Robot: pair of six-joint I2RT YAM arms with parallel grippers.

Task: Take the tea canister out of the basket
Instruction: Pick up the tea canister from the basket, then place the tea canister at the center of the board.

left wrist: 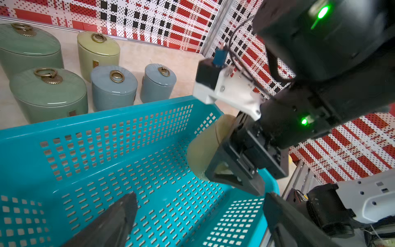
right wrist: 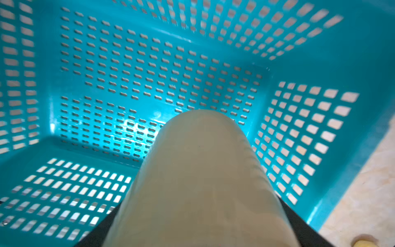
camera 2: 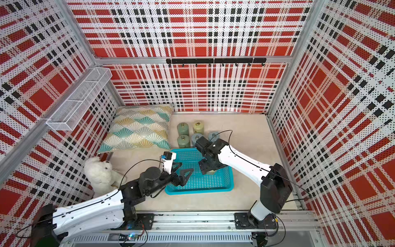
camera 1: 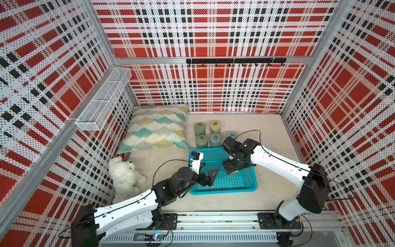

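Note:
The turquoise basket (camera 1: pixel 222 191) (camera 2: pixel 198 191) (left wrist: pixel 85 124) (right wrist: pixel 363 64) sits in the middle of the floor. A pale yellow tea canister (left wrist: pixel 205 147) (right wrist: pixel 203 181) is inside it at its right end. My right gripper (camera 1: pixel 235 169) (camera 2: pixel 210 167) is shut on this canister from above, so both top views show only a sliver of it. I cannot tell whether the canister touches the basket bottom. My left gripper (camera 1: pixel 210 169) (camera 2: pixel 184 167) (left wrist: pixel 198 205) hangs open over the basket's left half, holding nothing.
Several green, yellow and blue canisters (camera 1: pixel 215 139) (left wrist: pixel 113 87) stand on the floor just behind the basket. A patterned pillow (camera 1: pixel 157 130) lies at the back left. A white plush toy (camera 1: pixel 125 173) sits left of the basket. A white wire rack (camera 1: pixel 102 100) hangs on the left wall.

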